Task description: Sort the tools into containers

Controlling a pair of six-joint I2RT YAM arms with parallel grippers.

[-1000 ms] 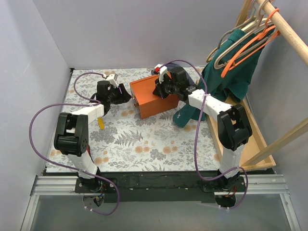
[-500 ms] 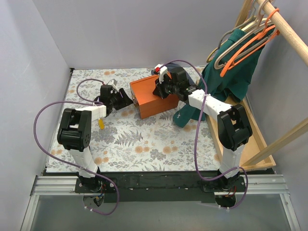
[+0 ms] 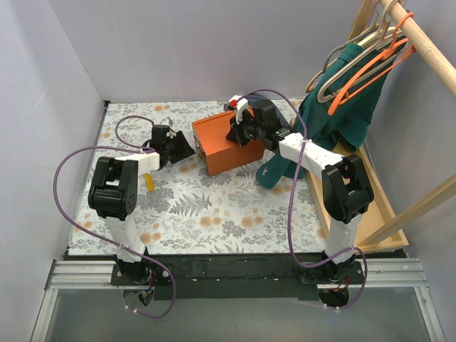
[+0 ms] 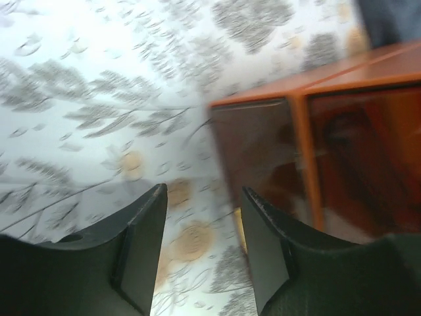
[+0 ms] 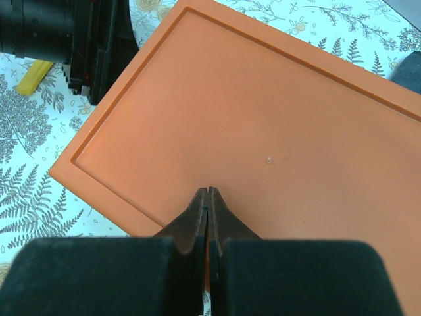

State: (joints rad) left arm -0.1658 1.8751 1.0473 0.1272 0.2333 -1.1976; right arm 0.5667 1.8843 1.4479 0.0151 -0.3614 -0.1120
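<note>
Fingers of the right gripper (image 5: 208, 192) are clenched flat together with nothing between them. Their tips hang over the smooth lid of the rectangular orange opaque box (image 5: 263, 125), close to one of its long rims; whether they touch the lid cannot be told. The left gripper (image 4: 200, 224) is released, its two dark jaws spread and empty, low over the floral tablecloth (image 4: 99, 99) and just beside the box's glossy left side wall. From above, the box sits skewed on the tabletop, toward the middle of the far edge, between the two grippers. A thin yellow-handled screwdriver (image 3: 149, 182) lies on the cloth in the left half of the table, near the left arm's forearm and well apart from the box. A dark green garment (image 3: 342, 107) drapes down at the far right corner, above a long wooden tray (image 3: 385, 206) along the right edge.
</note>
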